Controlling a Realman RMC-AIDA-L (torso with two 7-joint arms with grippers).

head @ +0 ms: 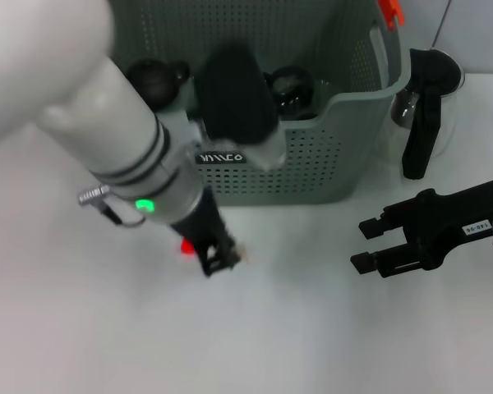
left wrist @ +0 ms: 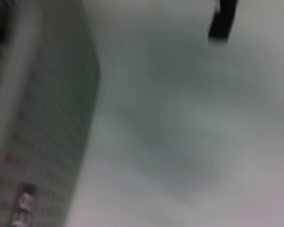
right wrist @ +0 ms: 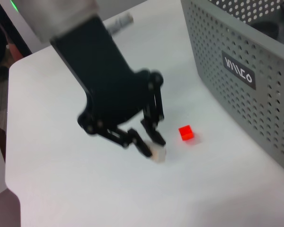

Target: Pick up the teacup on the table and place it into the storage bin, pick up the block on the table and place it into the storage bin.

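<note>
Two arms in shot, and only the left one is over the action. Starting on the left of the head view, the big white left arm comes down diagonally, a green light glowing on its wrist, and ends at the left gripper [head: 222, 256], low over the white counter [head: 82, 328] just in front of the storage bin [head: 312, 164]. In the right wrist view that gripper [right wrist: 154, 144] has its black linkage fingers drawn in close with the fingertips [right wrist: 157, 152] nearly meeting, so a narrow gap, and a small pale object held between them. Tips look a little way above the counter surface.

The small red block [right wrist: 186, 133] sits on the counter just beside those fingertips, apart from them, between the gripper and the bin's front wall. From the head camera only a red sliver of it [head: 186, 247] peeks out next to the gripper.

Moving right, the grey-green perforated bin has its black label [head: 221, 157] on the front and an orange handle clip [head: 390, 11] at the far right corner. Dark rounded things lie inside, can't tell what they are from here.

The left wrist view is a blur: bin wall [left wrist: 47, 118] on one side, bare counter next to it.

Far right, the right gripper [head: 368, 245] hovers over the counter well away from the block, fingers spread apart, empty. Behind it, a glass jug with a black handle and lid beside the bin.
</note>
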